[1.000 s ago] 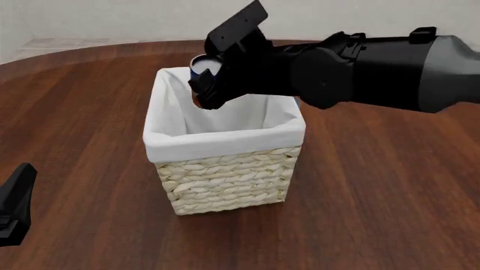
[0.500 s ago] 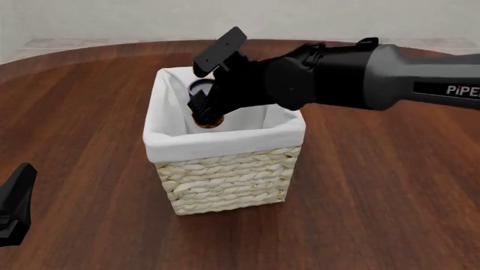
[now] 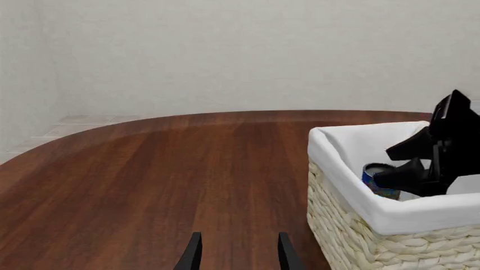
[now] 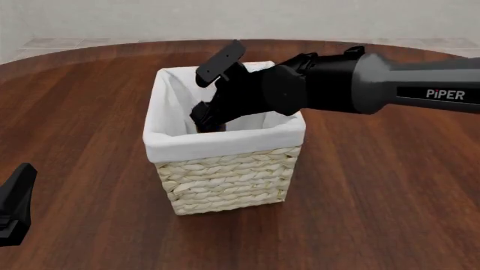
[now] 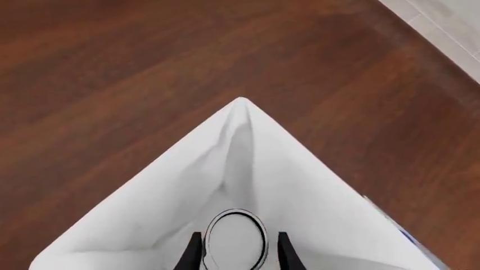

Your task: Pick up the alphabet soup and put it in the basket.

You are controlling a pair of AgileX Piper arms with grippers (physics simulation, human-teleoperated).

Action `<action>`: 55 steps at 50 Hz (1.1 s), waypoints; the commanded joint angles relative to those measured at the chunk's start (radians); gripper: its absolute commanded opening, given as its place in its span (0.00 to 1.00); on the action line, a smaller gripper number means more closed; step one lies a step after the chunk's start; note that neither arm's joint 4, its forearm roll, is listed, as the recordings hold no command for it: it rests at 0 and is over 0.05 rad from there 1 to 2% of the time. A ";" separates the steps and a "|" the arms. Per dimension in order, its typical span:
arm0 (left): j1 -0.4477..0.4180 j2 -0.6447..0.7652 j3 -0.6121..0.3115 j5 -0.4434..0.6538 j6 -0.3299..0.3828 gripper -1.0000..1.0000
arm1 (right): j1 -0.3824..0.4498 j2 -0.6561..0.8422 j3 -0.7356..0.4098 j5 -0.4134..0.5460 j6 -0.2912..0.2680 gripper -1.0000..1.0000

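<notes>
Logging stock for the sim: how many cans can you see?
1. The can sits between the right tool's fingers, down inside the basket. More could be hidden deeper inside.

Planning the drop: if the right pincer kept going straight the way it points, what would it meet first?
Probably the basket's white cloth liner: the right pincer, gripping the alphabet soup, points into the lined corner. Depth is unclear.

Even, bright rendered light, soft sheen on the table — sharp throughout, faint shadows, no blur

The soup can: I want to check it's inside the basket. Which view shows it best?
Left wrist view: the soup can sits below the basket rim. Right wrist shows only its lid; the front view hides it.
</notes>
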 commanded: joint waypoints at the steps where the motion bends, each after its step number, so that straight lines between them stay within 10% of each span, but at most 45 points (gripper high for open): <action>1: 0.000 0.000 0.000 0.000 0.000 1.00 | -0.020 0.014 -0.013 0.004 0.003 1.00; 55: 0.000 0.000 0.000 0.000 0.000 1.00 | 0.005 -0.154 -0.029 0.031 -0.016 1.00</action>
